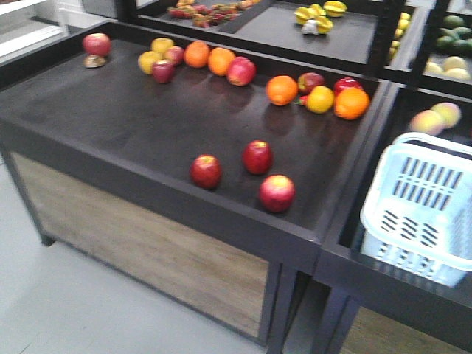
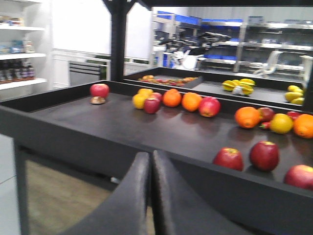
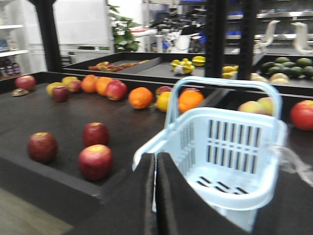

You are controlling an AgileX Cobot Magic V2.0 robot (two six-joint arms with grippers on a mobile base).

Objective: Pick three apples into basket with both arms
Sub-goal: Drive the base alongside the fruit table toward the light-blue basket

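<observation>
The tabletop lay bare across its left and middle, open to a reach from above. The three apples sat apart from one another near the front, with dark surface showing all round each. A raised front rim barred a low approach. A row of oranges and other fruit crowded the back. A dividing wall stood between the apples and the basket, whose upright handle arched across its open top.

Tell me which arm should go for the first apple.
Probably left. The left gripper sees the apples unobstructed over the table edge; the right gripper has the basket directly ahead and the apples off to one side.
</observation>
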